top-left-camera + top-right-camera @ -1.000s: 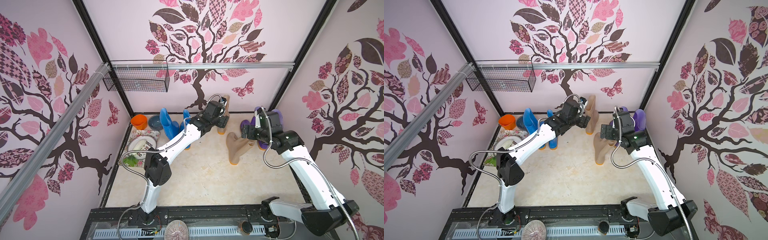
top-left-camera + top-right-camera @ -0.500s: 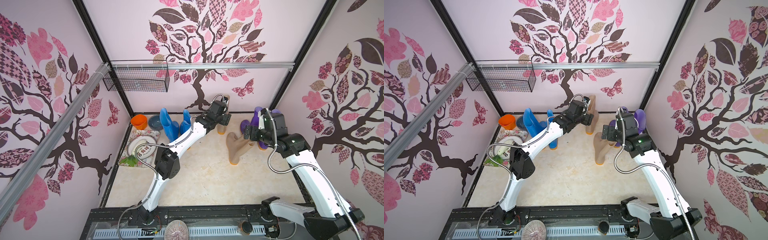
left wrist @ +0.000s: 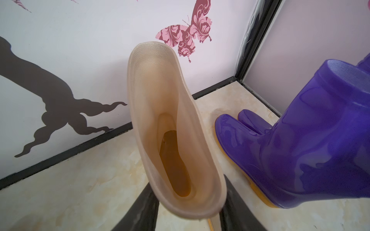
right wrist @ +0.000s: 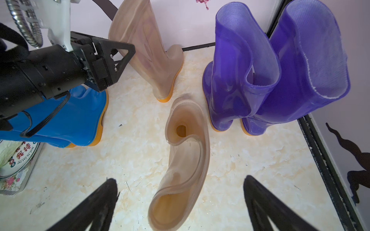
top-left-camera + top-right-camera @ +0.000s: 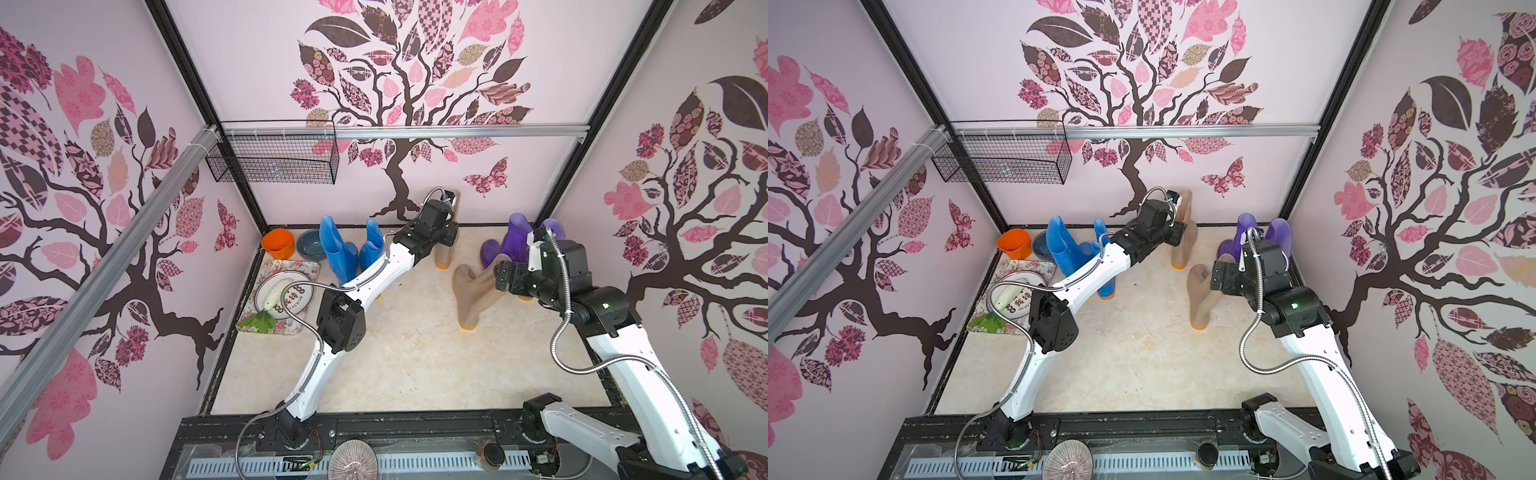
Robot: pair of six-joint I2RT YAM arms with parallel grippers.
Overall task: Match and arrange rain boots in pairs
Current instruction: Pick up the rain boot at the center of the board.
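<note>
A translucent beige rain boot [image 5: 446,254] [image 5: 1183,245] stands upright by the back wall. My left gripper [image 5: 452,235] [image 3: 188,181] is shut on its shaft just under the rim [image 3: 170,120], with a black finger pressed against each side. The second beige boot [image 5: 467,295] [image 4: 186,160] stands mid-floor with its shaft bent over. My right gripper [image 5: 505,276] [image 4: 179,179] hovers open above it, fingers wide and apart from it. Two blue boots [image 5: 336,249] [image 5: 372,249] stand together at the back left. Two purple boots [image 4: 236,70] [image 4: 310,60] stand together in the back right corner.
An orange cup [image 5: 277,245] and a grey-blue bowl [image 5: 309,245] sit in the back left corner. In front of them a floral tray [image 5: 309,270] carries a plate and a leafy vegetable. A wire basket [image 5: 274,158] hangs on the wall above.
My left arm has moved only a little and its jaws are still at the upright beige boot. The right gripper has shifted only slightly and stays open.
</note>
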